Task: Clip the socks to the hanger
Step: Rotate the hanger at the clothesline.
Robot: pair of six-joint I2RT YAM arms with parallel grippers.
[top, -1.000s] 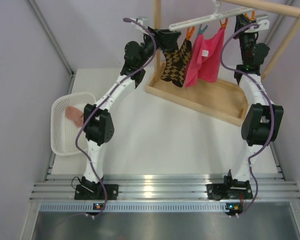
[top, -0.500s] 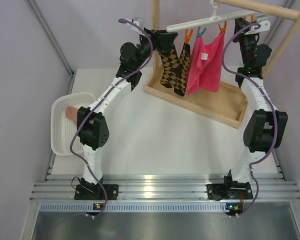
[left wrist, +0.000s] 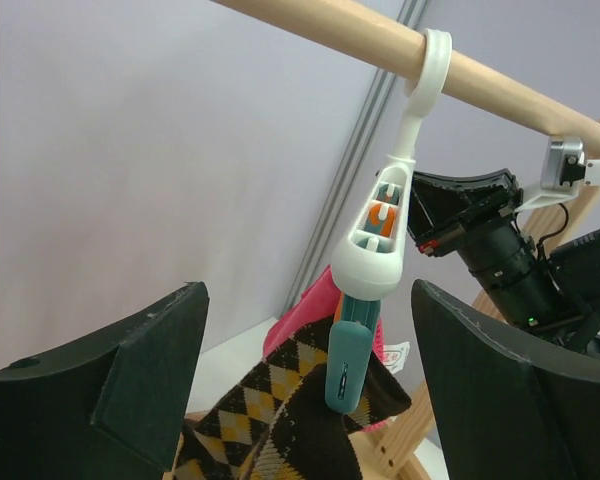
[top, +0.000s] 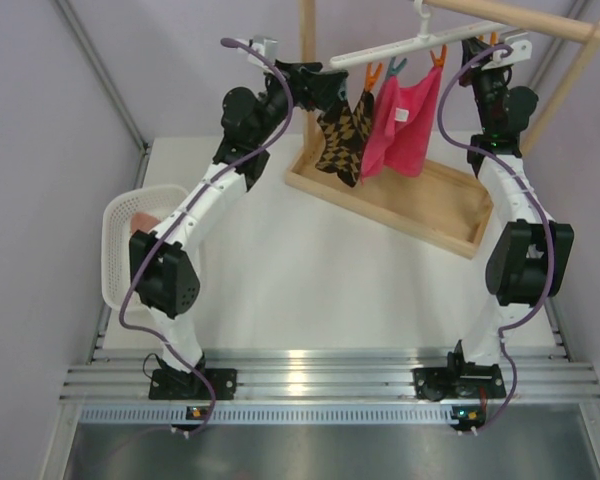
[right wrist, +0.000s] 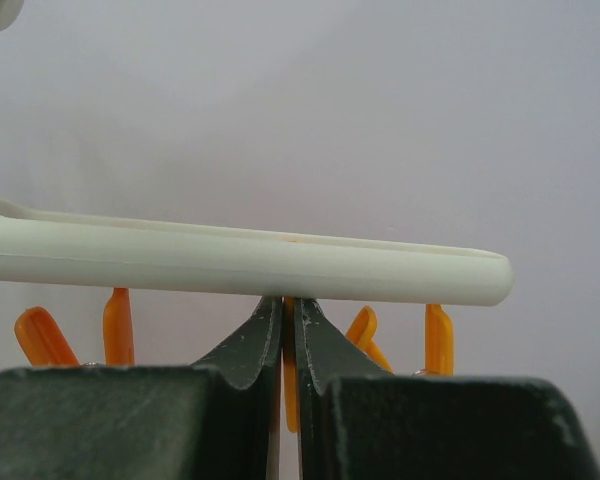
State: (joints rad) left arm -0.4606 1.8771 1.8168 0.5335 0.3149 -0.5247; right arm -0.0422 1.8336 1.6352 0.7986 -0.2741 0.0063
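Note:
The white hanger (top: 420, 42) hangs by its hook from the wooden rod. The two diamond-check socks (top: 345, 135) hang from its left end, held by a teal clip (left wrist: 347, 360). In the left wrist view the socks (left wrist: 270, 410) sit below the hanger's end (left wrist: 375, 245). My left gripper (top: 325, 85) is open and empty, with its jaws wide on either side of that end (left wrist: 308, 290). My right gripper (top: 482, 45) is at the hanger's right end. In the right wrist view it (right wrist: 288, 312) is shut on an orange clip (right wrist: 290, 385) under the bar (right wrist: 230, 262).
A bright pink cloth (top: 402, 120) hangs clipped beside the socks. The wooden rack (top: 420, 200) has a tray base, uprights and a top rod (left wrist: 310, 18). A white basket (top: 118, 260) at the left holds a peach sock (top: 145, 228).
My left arm has swung up and to the left. Its gripper now stands off the socks, which hang from the clip. The hanger, socks and cloth have shifted slightly left.

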